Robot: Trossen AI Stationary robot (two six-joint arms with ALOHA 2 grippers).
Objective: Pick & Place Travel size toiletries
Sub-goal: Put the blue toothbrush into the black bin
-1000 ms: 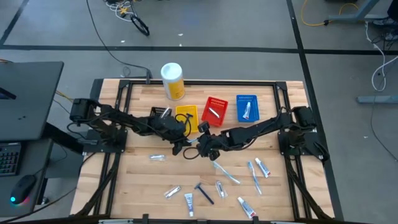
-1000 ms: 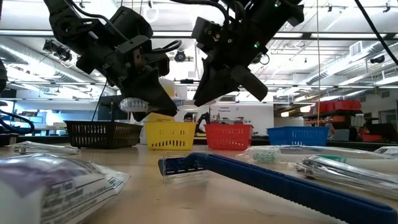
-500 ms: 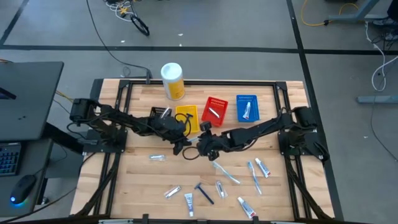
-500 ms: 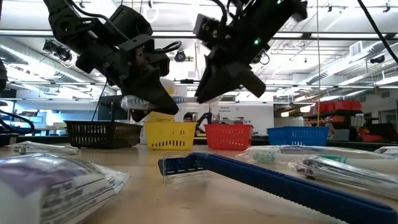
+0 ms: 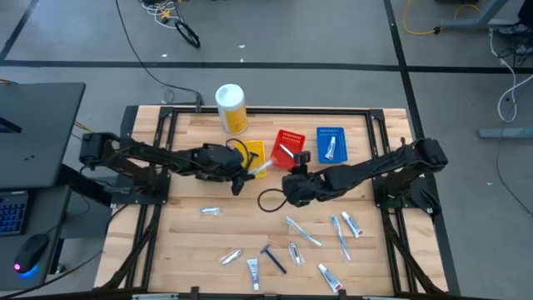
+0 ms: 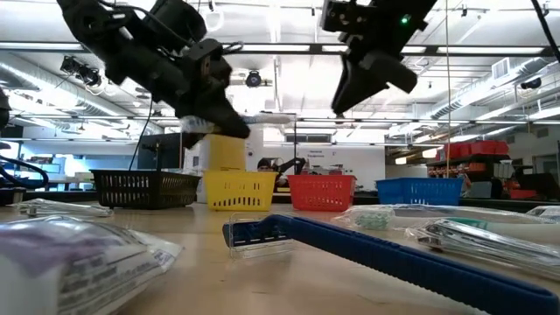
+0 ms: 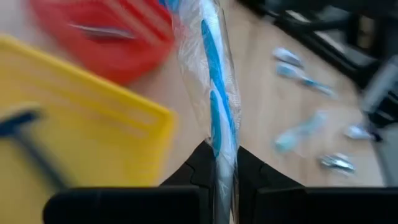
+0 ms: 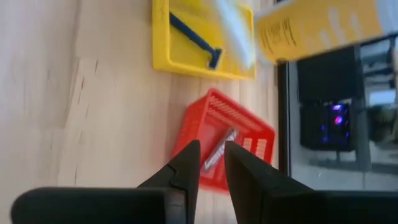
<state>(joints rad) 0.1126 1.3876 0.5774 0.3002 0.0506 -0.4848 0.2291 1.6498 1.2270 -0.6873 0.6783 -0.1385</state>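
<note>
You are getting bright, even light from long ceiling lamps (image 6: 262,45). The yellow basket (image 7: 74,155) is looking smeared with blur, and the near packets (image 6: 79,254) are looking fuzzy.

Razor (image 8: 196,39) in basket (image 8: 163,62) beside canister (image 5: 231,107)

An overhead camera looks straight down on the whole slatted wooden table (image 5: 191,242), with grey floor filling the upper frame. A table-height camera faces level across the boards toward a lit workshop. Each wrist camera rides close above the tabletop. All four views share the small yellow plastic basket (image 5: 251,152) (image 6: 238,189) (image 7: 93,143) (image 8: 186,59) and the red plastic basket (image 5: 288,147) (image 6: 322,191) (image 7: 118,37) (image 8: 221,146).
</note>
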